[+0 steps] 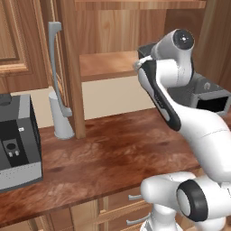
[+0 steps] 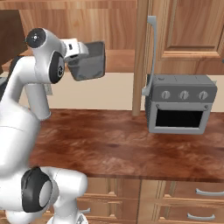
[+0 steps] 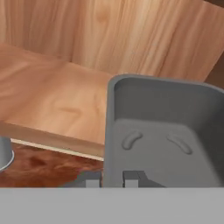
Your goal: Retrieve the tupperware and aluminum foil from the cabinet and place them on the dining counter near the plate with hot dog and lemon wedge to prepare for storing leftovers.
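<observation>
Tupperware (image 2: 89, 61): small dark grey rectangular tub, sloped walls, rounded rim, two curved marks on inner floor, tilted on side, open mouth toward hand camera. Tub held off cabinet shelf (image 2: 120, 59), just in front of shelf edge, above brown table (image 2: 122, 144). Tool (image 3: 113, 178) clamped on tub's near wall.

The tupperware (image 2: 89, 61) hangs in open air just off the plank shelf (image 1: 108, 64). At three o'clock in the right base view, the cabinet's post (image 2: 141, 57) and swung-out door handle (image 2: 152, 54) bar the way. Below, the brown counter (image 2: 113, 144) lies bare, with the grey oven (image 2: 180, 103) at four o'clock.
</observation>
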Robot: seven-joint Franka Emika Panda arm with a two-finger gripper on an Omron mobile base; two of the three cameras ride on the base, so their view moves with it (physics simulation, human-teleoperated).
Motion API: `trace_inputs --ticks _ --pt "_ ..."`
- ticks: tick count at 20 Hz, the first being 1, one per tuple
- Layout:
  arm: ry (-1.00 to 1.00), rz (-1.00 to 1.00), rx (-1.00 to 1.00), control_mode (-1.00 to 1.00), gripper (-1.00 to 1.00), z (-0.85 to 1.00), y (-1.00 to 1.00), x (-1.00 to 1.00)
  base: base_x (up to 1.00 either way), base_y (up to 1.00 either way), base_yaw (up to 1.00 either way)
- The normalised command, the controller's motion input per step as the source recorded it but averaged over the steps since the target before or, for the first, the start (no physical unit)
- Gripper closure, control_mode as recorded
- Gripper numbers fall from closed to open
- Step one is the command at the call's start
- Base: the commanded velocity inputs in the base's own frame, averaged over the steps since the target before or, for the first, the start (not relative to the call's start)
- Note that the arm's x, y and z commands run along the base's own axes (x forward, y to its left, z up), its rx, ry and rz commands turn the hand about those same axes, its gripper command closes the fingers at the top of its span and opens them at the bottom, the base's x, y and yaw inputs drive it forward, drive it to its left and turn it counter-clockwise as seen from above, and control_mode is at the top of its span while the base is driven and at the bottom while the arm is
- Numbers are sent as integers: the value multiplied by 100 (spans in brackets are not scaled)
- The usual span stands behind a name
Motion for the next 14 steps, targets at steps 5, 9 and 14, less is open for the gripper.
trace_inputs --ticks 5,9,14 --pt "33 3 1 -100 100 1 12 -100 0 0 0" --pt "16 0 0 -100 100 -53 0 -97 0 0 0" --pt "16 -2 0 -100 100 -56 0 -56 0 0 0"
